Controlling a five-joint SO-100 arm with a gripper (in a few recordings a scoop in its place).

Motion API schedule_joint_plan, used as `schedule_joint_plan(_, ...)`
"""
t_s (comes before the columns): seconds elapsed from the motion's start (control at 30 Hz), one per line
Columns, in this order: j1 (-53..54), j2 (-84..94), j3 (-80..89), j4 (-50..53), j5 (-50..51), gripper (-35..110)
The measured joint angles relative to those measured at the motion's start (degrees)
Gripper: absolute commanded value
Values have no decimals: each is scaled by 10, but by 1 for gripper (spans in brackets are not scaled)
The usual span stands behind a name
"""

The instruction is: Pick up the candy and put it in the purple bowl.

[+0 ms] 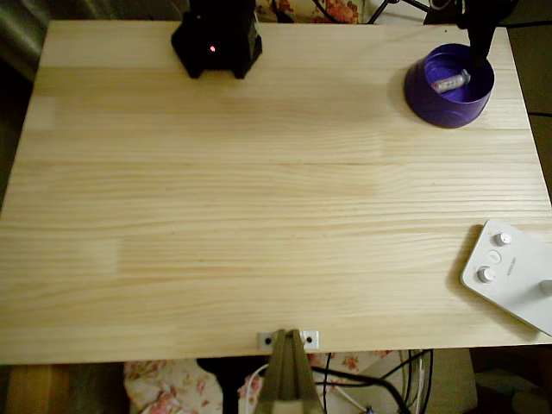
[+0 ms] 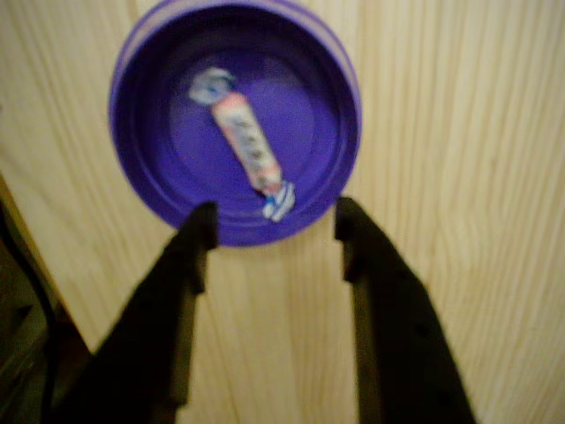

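The purple bowl (image 1: pixel 448 86) stands at the far right corner of the wooden table. The candy (image 1: pixel 452 82) lies on the bowl's flat inside. From the wrist view, the candy (image 2: pixel 245 146) rests slanted across the floor of the purple bowl (image 2: pixel 154 190), its twisted ends at upper left and lower right. My gripper (image 2: pixel 275 228) hangs above the bowl's far right rim, open, with nothing between its black fingers (image 2: pixel 190 256). In the overhead view the dark arm (image 1: pixel 481 34) reaches over the bowl from the far edge.
A black base (image 1: pixel 216 39) with a red light sits at the far edge, left of centre. A white device with knobs (image 1: pixel 511 272) lies at the right edge, near the front. A metal clamp (image 1: pixel 287 340) grips the front edge.
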Motion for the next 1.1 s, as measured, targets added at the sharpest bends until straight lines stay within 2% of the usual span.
schedule_joint_plan(0.37,1,0,0,11,-1,19)
schedule_joint_plan(0.53,4,0,0,11,-8,14)
schedule_joint_plan(0.67,17,12,0,12,-11,3)
schedule_joint_plan(1.1,86,118,75,15,-44,1)
